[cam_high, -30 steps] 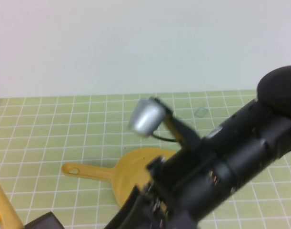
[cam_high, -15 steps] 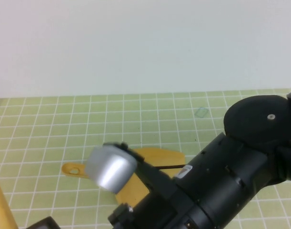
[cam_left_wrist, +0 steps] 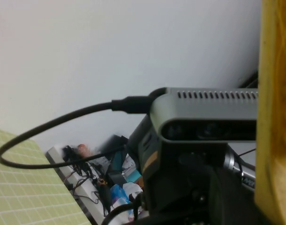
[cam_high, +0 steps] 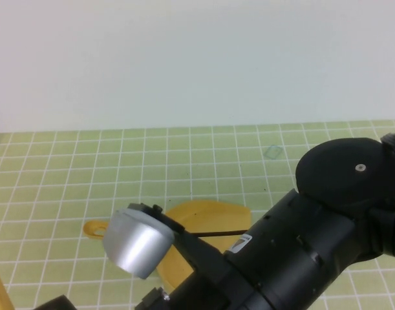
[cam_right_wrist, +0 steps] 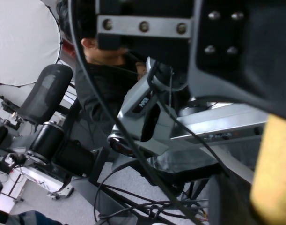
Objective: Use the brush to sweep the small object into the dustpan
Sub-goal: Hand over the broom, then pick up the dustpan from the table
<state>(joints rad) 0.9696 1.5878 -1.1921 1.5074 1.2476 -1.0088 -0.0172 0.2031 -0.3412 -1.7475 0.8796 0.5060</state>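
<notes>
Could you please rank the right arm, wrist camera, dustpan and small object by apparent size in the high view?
right arm (nearest camera)
wrist camera and dustpan look alike, dustpan partly hidden
small object
left tool, right tool: bottom edge

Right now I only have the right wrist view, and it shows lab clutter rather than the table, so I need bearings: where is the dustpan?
Observer: In the high view the yellow plastic dustpan lies on the green gridded mat, partly hidden behind the right arm.
Operator: And the thing to sweep?
Observer: A small clear piece lies on the mat, farther back than the dustpan and to its right, apart from it.
Operator: Where are the grippers?
Observer: The right gripper and the left gripper both fall outside the high view, past its lower edge. The left wrist view shows a yellow bar close to that camera.
</notes>
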